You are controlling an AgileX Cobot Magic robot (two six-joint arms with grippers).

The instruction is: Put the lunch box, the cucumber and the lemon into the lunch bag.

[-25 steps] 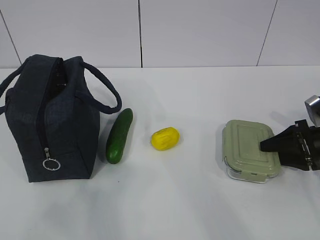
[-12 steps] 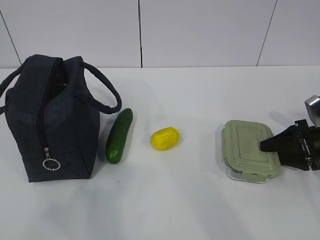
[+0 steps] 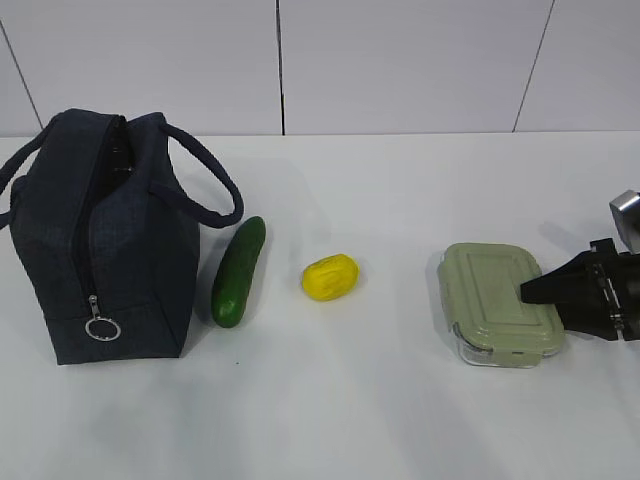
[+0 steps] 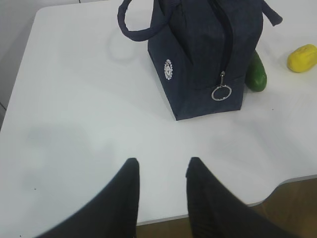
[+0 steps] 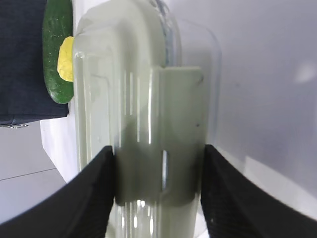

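The lunch box (image 3: 495, 295), clear glass with a sage-green lid, lies on the table at the right. My right gripper (image 3: 530, 292) comes in from the right edge and is part open around its near end. In the right wrist view both fingers straddle the box's side clip, one on each side of it; the gripper (image 5: 158, 153) sits there. The dark green cucumber (image 3: 238, 272) lies beside the navy lunch bag (image 3: 100, 240), and the yellow lemon (image 3: 330, 277) lies right of the cucumber. My left gripper (image 4: 161, 166) is open and empty over the table's front-left edge, short of the bag (image 4: 198, 49).
The bag's zipper runs down its near end to a ring pull (image 3: 102, 329). Its handles (image 3: 215, 190) loop out to either side. The white table (image 3: 330, 400) ends in a front edge with a cut-out (image 4: 287, 181) in the left wrist view.
The lunch box has shifted and turned slightly in the right gripper's fingers. The bag, cucumber and lemon have not moved.
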